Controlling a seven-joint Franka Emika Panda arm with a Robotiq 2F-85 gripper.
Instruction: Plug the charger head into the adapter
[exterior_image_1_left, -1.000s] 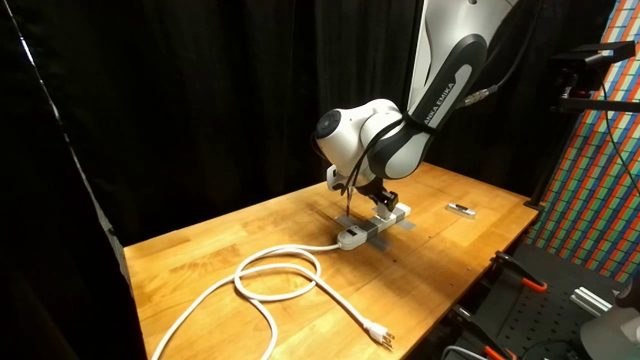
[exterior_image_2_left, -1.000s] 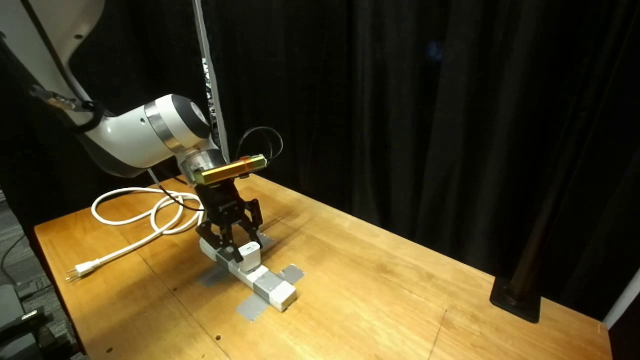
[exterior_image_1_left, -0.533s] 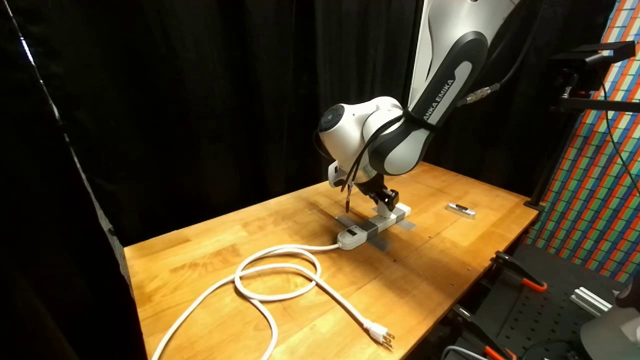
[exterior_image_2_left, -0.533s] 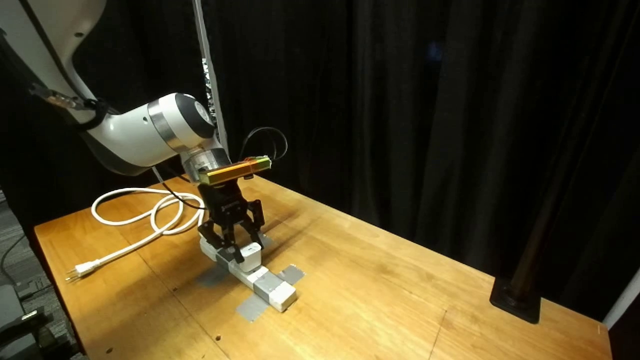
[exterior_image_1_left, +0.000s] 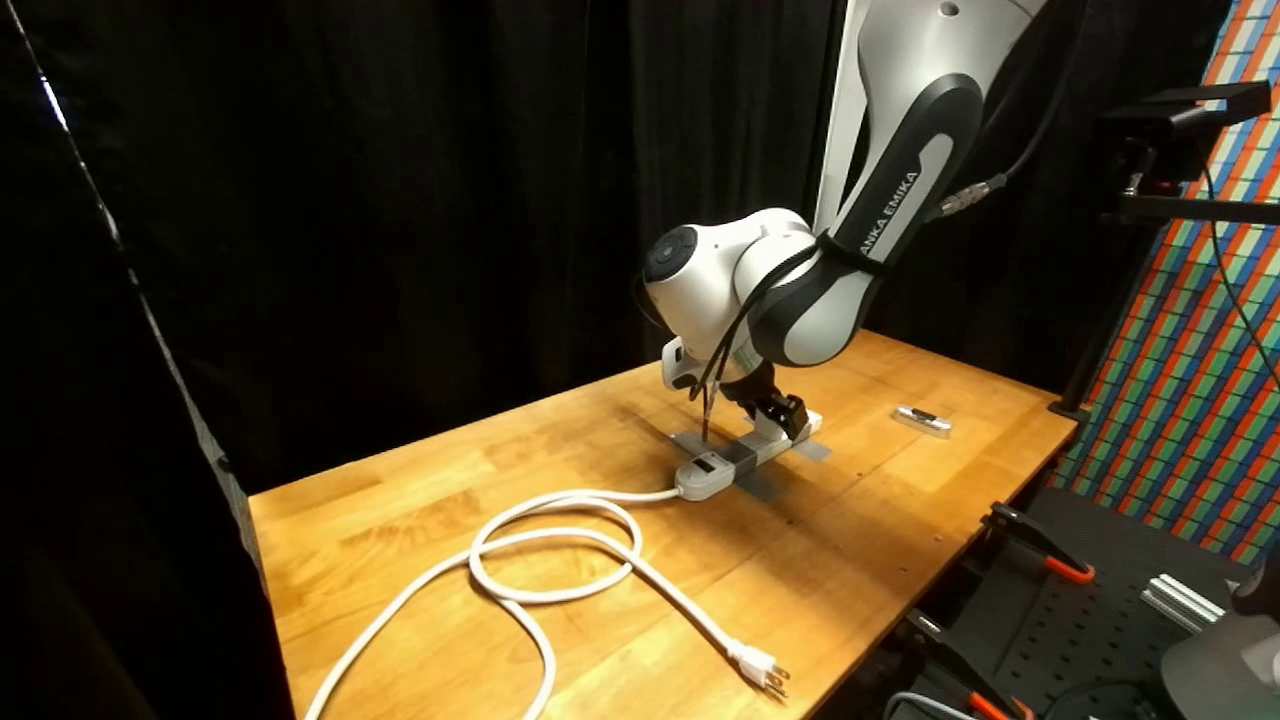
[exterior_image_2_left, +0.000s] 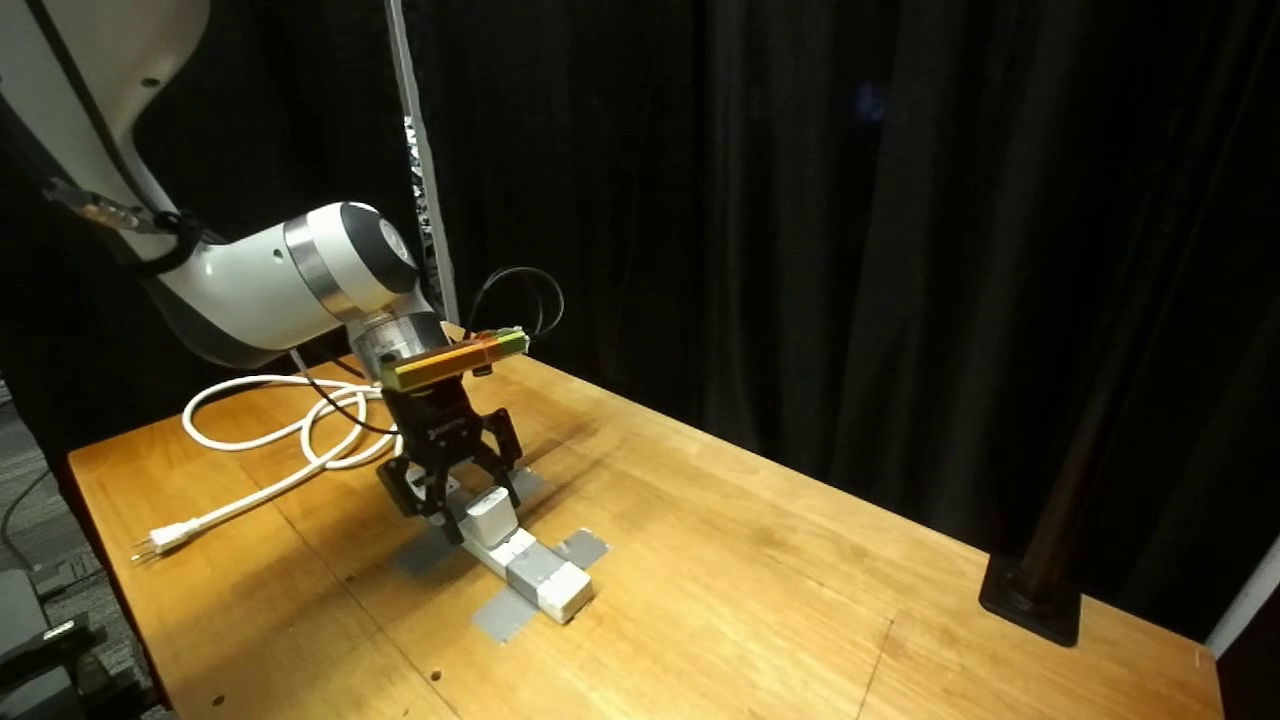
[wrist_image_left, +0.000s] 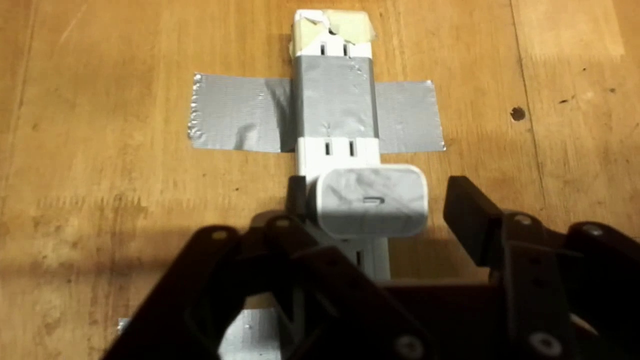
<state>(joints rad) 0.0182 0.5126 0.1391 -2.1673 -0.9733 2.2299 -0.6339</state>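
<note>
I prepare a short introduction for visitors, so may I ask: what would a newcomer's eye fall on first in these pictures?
Probably the white arm, bent down over the table in both exterior views. Next, perhaps, the long white cable, looped on that table. In the wrist view, the charger stands out near the middle, on the adapter, framed by the open gripper.

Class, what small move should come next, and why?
Probably lift the gripper straight up: its jaws stand open, with a gap on one side of the charger head, which stands on the power strip. Whether it is fully seated is hidden.
</note>
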